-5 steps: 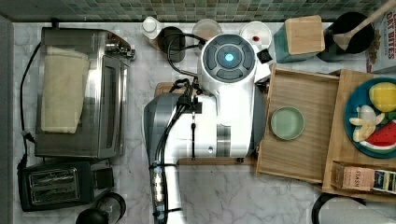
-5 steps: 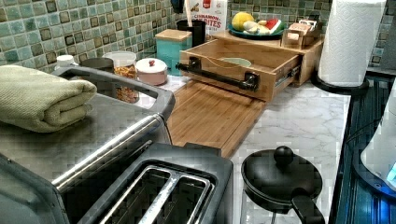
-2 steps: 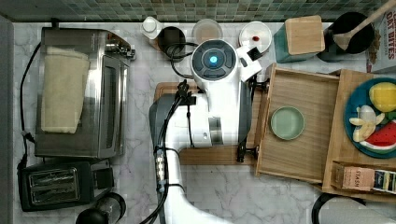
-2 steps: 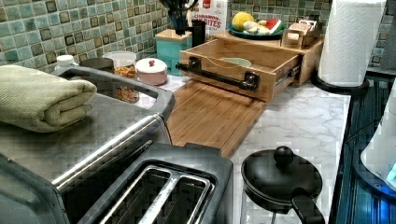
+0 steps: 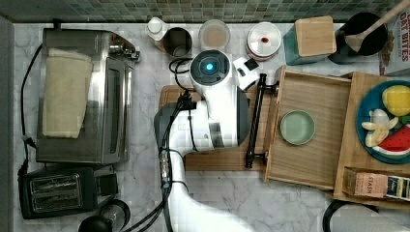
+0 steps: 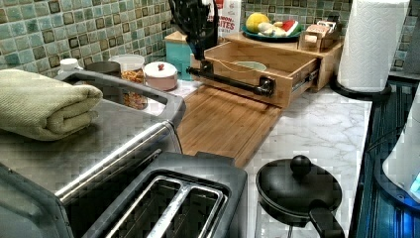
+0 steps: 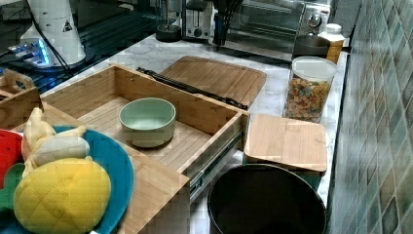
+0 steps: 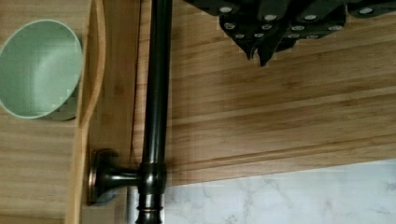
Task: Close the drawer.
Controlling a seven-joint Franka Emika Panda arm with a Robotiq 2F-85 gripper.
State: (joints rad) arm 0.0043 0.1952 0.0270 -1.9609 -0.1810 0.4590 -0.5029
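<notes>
The light-wood drawer [image 5: 329, 166] stands pulled out, with a green bowl [image 5: 297, 127] inside it. Its long black bar handle [image 5: 255, 121] runs along the front, over the edge of a bamboo cutting board [image 5: 217, 162]. In the left view my black gripper [image 6: 199, 49] hangs just above the handle [image 6: 233, 82] near its far end, apart from it. In the wrist view the gripper [image 8: 259, 52] is shut with nothing in it and hovers over the board, beside the handle [image 8: 156, 93] and on the side away from the bowl [image 8: 39, 70]. The white arm [image 5: 217, 106] covers the board in the top view.
A toaster oven [image 5: 82, 92] with a folded towel and a toaster [image 5: 53, 191] stand at the top view's left. Jars [image 5: 215, 34] and a teal canister with a wooden lid [image 5: 314, 36] line the tiled wall. A fruit plate [image 5: 387, 121] sits above the drawer. A paper-towel roll [image 6: 374, 44] stands beside it.
The arm has shifted toward the top view's left, and the gripper has come down into the left view in front of the drawer's handle. The drawer has not moved.
</notes>
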